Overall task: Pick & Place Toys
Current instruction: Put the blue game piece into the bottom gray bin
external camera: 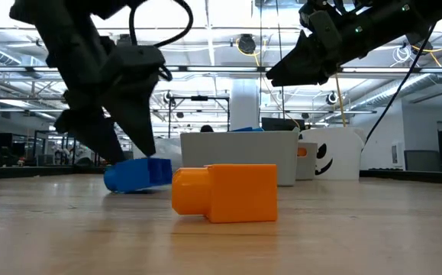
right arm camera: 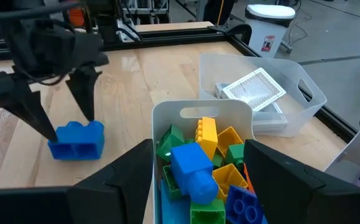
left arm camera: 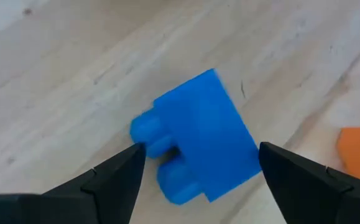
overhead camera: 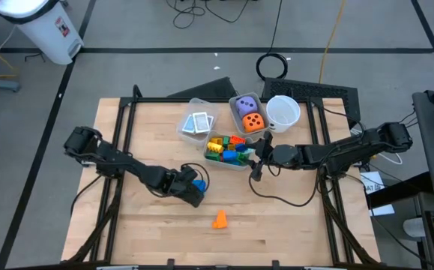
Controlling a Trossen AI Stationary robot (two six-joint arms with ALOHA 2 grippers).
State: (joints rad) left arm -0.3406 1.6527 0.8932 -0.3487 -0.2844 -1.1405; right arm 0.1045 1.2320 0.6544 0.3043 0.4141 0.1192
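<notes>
Where left fingers (left arm camera: pixel 130 180) straddle (open) blue block (left arm camera: pixel 198 134).

High view looks straight down on the table (overhead camera: pixel 157 232); low view sits at tabletop level. Only the left wrist view shows the blue block (left arm camera: pixel 201 134) closely.

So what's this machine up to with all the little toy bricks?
It is tidying toys into bins. The left gripper is down at the table with its open fingers on either side of a blue block, not closed on it. The right gripper hangs open above the bin of mixed blocks, holding nothing. One orange block lies loose on the table.
</notes>
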